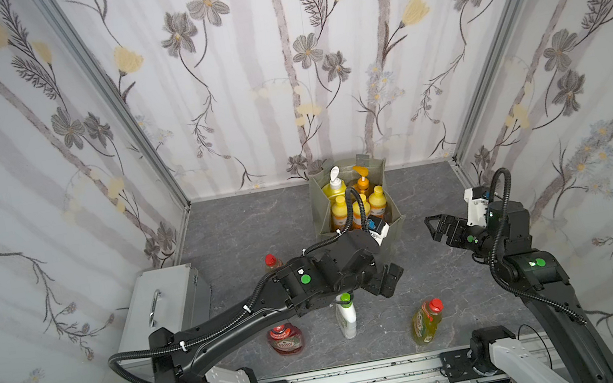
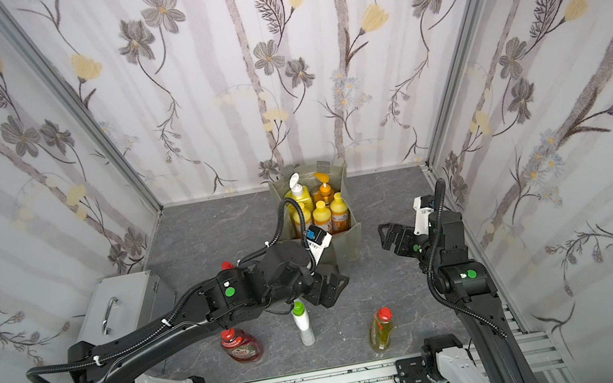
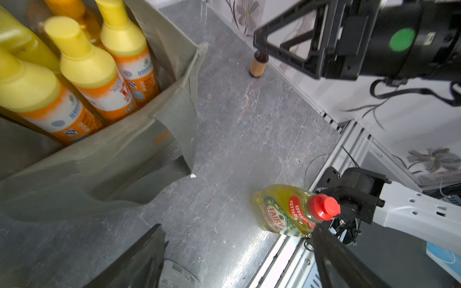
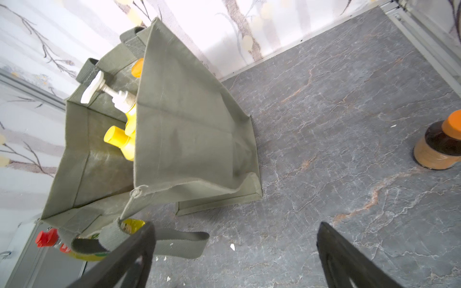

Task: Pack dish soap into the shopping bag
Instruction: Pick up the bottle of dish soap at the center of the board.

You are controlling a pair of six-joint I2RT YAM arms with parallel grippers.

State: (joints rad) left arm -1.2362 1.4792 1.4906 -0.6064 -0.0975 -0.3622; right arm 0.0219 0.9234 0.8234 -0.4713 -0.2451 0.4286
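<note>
The grey-green shopping bag (image 1: 394, 234) (image 2: 345, 247) stands open at the back middle of the table. In it stand a yellow pump bottle (image 1: 333, 193), an orange pump bottle (image 1: 361, 183) and three yellow-capped orange bottles (image 3: 99, 74). On the table are a red bottle (image 1: 286, 340), a white green-capped bottle (image 1: 346, 318), a yellow-green red-capped bottle (image 1: 427, 320) (image 3: 282, 212), and a further red-capped one (image 1: 272, 261) behind the left arm. My left gripper (image 1: 390, 280) (image 3: 237, 264) hangs open and empty in front of the bag, above the white bottle. My right gripper (image 1: 432, 228) (image 4: 234, 256) is open and empty to the right of the bag.
A grey metal box with a handle (image 1: 163, 305) sits at the left. A small brown jar with an orange cap (image 4: 439, 147) (image 3: 258, 64) stands near the right wall. An aluminium rail (image 1: 328, 382) runs along the front edge. Flowered walls enclose three sides.
</note>
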